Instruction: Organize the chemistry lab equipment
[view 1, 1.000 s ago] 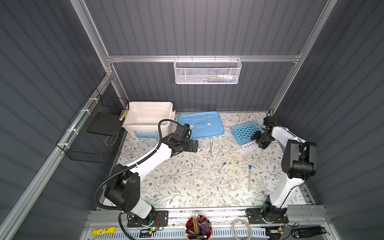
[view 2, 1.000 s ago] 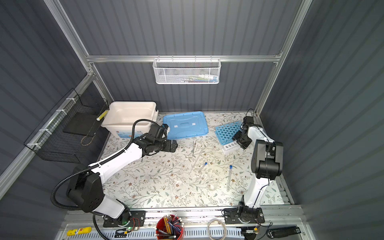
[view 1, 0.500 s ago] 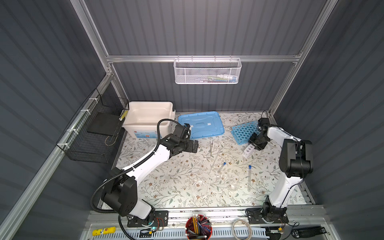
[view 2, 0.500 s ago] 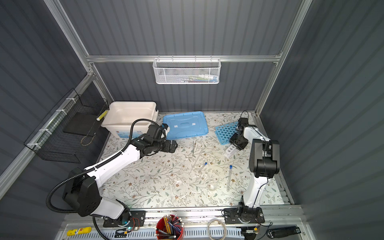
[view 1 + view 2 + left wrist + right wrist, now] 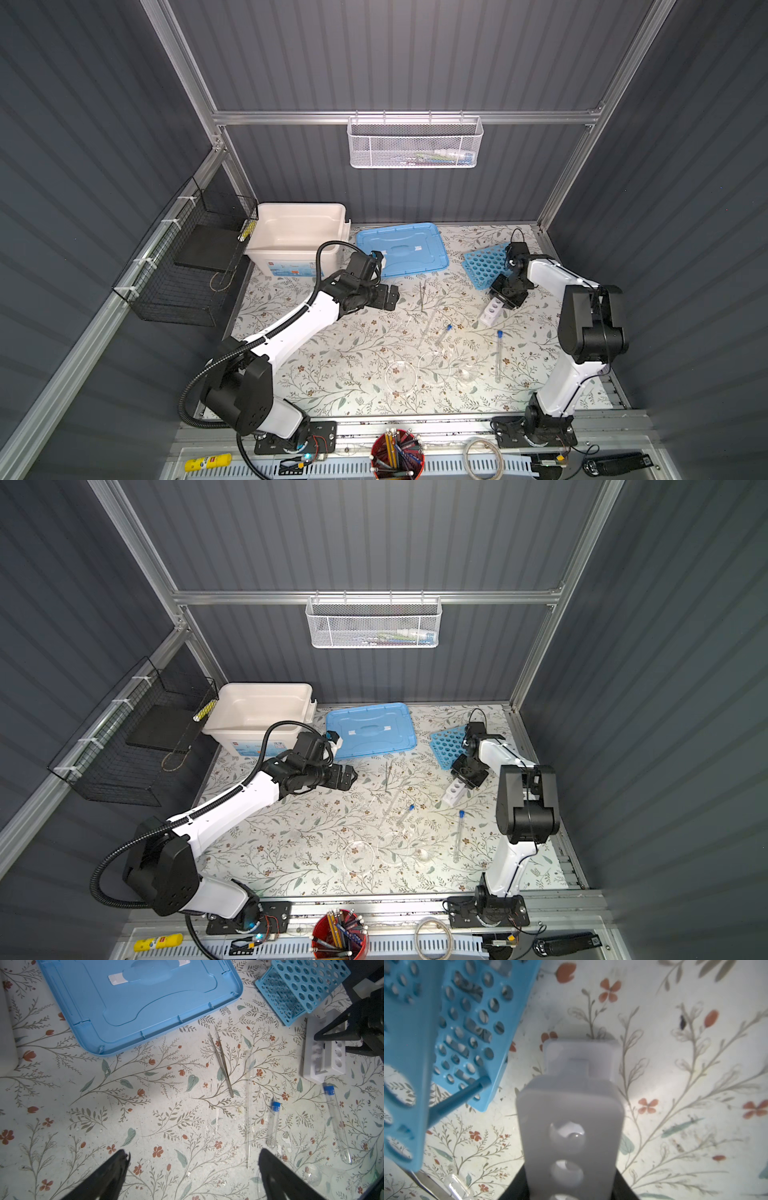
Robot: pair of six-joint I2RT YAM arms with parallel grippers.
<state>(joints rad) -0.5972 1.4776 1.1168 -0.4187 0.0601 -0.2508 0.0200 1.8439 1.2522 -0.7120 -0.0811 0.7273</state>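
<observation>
My right gripper [image 5: 571, 1185] is shut on one end of a small white tube rack [image 5: 571, 1105], which shows in both top views [image 5: 491, 312] [image 5: 453, 792]; its black fingers press both sides. My left gripper [image 5: 193, 1155] hovers open over bare mat [image 5: 392, 296], holding nothing. Thin tweezers [image 5: 221, 1064] [image 5: 422, 295] lie ahead of it. Two blue-capped test tubes [image 5: 273, 1124] [image 5: 336, 1124] and a clear pipette [image 5: 248, 1109] lie on the mat. Two round glass dishes [image 5: 401, 376] [image 5: 434, 365] and a small glass vessel [image 5: 467, 374] sit nearer the front.
A blue tube rack [image 5: 484, 266] lies tilted right behind the white one. A blue lid [image 5: 401, 249] and an open white bin [image 5: 299, 237] sit at the back. A black wire basket [image 5: 187, 270] hangs on the left wall. A red pencil cup [image 5: 397, 455] stands at the front.
My right gripper has swung from beside the blue rack onto the white rack and closed on it; the rack has shifted slightly toward the front. The left arm has barely moved.
</observation>
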